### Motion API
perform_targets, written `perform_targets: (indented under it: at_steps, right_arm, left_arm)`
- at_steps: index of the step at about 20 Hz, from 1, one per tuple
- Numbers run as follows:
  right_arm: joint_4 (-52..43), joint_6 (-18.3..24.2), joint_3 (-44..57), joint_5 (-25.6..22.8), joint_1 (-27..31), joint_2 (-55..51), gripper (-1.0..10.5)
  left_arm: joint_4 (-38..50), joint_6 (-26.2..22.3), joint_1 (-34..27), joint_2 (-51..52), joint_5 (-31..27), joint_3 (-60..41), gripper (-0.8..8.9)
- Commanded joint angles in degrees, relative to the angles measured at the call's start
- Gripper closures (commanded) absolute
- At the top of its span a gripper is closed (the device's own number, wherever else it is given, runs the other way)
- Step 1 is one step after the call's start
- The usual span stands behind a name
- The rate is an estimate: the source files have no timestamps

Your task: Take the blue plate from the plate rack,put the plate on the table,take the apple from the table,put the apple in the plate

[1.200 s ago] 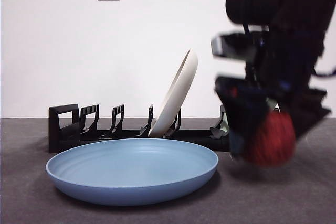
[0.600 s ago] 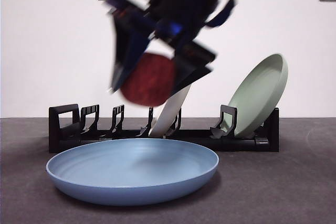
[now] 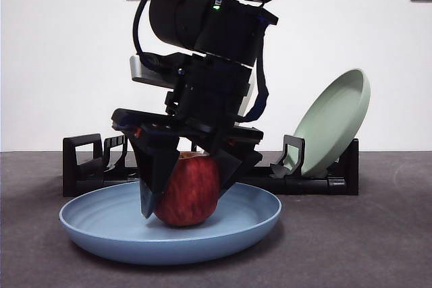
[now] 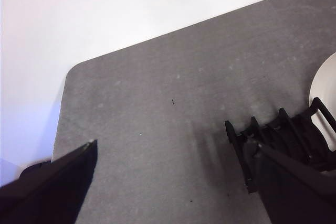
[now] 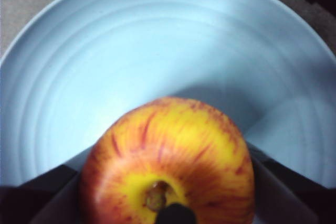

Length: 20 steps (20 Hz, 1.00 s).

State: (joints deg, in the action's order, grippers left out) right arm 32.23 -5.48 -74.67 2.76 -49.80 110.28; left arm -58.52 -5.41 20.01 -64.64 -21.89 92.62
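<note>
The right gripper (image 3: 181, 190) reached down from above into the blue plate (image 3: 101, 224), which lay flat on the table (image 3: 364, 247) in front of the plate rack (image 3: 81, 160). Its two black jaws stood on either side of the apple (image 3: 187, 190), pressed against its flanks, so the gripper pinched the fruit between them. The apple's underside sat on or just above the plate's floor, near the middle; contact could not be judged for certain. In the right wrist view the apple (image 5: 168, 163) showed its yellow stem end toward the camera, with the pale blue plate (image 5: 157, 51) spreading around it. A sage-green plate (image 3: 334, 123) leaned in the rack's far end. The left gripper (image 4: 173, 192) hung well apart from the work, jaws spread wide over bare table (image 4: 157, 108), beside the rack's end (image 4: 283, 140).
</note>
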Motion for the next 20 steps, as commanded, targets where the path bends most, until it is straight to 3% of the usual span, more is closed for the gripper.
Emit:
perform_targets:
  at_steps: [1, 3, 5, 14, 20]
  right_arm:
    - [0.04, 0.37, 0.09, -0.13, -0.24, 0.72, 7.1]
    - [0.07, 0.37, 0.09, -0.11, -0.20, 0.72, 5.3]
    - [0.07, 0.37, 0.09, -0.02, -0.20, 0.72, 4.4]
    - [0.28, -0.28, -0.66, 0.24, -0.15, -0.31, 4.4]
    - [0.94, -1.11, -1.49, 0.11, -0.07, -6.95, 4.4]
  left_arm:
    - [0.13, -0.44, -0.26, 0.02, 0.04, -0.17, 3.43]
    - [0.13, -0.44, -0.26, 0.02, 0.48, -0.17, 3.43]
    - [0.15, -0.44, -0.24, 0.02, 2.32, -0.17, 3.43]
    - [1.31, -0.42, -0.24, -0.42, 13.31, -0.17, 3.43]
    - [1.88, -0.42, -0.22, -2.10, 23.54, -0.17, 3.44]
